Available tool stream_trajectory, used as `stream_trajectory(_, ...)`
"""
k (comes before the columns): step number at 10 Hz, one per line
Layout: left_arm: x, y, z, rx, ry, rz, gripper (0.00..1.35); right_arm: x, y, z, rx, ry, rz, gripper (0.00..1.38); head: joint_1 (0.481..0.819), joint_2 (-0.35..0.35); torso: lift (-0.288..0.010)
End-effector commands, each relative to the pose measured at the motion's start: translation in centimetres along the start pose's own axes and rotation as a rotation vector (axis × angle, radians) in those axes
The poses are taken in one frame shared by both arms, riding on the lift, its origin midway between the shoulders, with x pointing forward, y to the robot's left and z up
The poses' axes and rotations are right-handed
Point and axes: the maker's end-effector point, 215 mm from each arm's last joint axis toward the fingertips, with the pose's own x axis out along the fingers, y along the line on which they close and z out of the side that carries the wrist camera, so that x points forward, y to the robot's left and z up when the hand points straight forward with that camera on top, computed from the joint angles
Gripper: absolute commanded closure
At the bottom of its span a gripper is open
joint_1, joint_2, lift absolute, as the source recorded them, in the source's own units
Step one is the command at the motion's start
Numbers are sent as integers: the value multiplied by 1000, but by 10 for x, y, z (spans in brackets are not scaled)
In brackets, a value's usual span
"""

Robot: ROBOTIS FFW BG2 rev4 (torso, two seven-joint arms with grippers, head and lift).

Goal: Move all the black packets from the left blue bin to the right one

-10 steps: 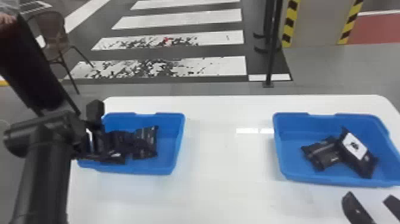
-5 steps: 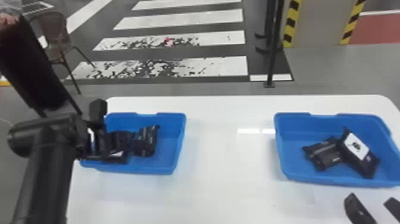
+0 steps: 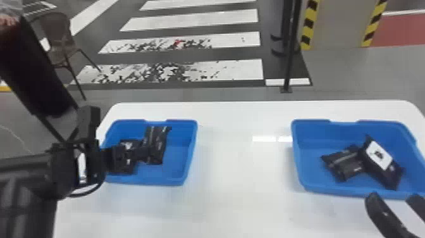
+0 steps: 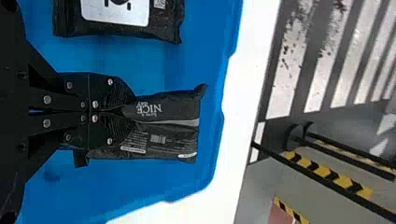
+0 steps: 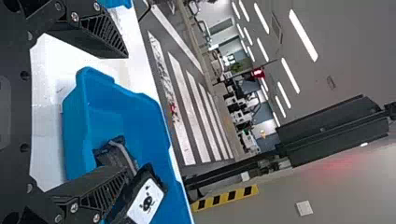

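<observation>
Presently listed, with the left blue bin (image 3: pixel 190 144) as landmark, on the worktop (image 3: pixel 240 177). Inside it: one packet (image 4: pixel 163 145) with the left gripper's (image 4: pixel 125 112) fingers clamped across it, probably so its soft wrapper folds into a graspable ridge; grip depth is hard to judge. Also inside: a second packet (image 4: pixel 116 16), label up, awaiting its turn. Well to its right: the right blue bin (image 3: pixel 298 158), destination, two packets touching within; the right gripper (image 5: pixel 128 114), fingers apart, presumably unneeded for this pick.
</observation>
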Motion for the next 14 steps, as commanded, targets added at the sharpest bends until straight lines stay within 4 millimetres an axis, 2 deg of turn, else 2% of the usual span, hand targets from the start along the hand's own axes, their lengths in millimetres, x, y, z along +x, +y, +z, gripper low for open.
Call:
stream_trajectory(1,-23,-36,7,91,-66,-40,1196,11,16,12,11,-21,46,179,695,170,-140)
stream_trajectory(3,-38,-104,11,183,-122,-144,1196,23,42,20,66,-46,111,179,695,142,-140)
stream_trajectory(4,-42,-131,9,217,-134,-188,1196,31,56,20,84,-45,151,179,695,128,-140)
stream_trajectory(6,-38,-190,1,281,-129,-299,1196,50,88,23,118,-40,243,177,695,84,-140)
stream_trajectory(8,-34,-228,-5,309,-120,-377,1196,69,100,28,136,-52,288,179,695,55,-140)
stream_trajectory(11,-36,-284,-5,348,-130,-499,1196,82,103,35,148,-60,312,179,695,-12,-140)
stream_trajectory(14,-39,-318,-9,364,-125,-577,1196,97,114,34,171,-64,335,182,695,-56,-140)
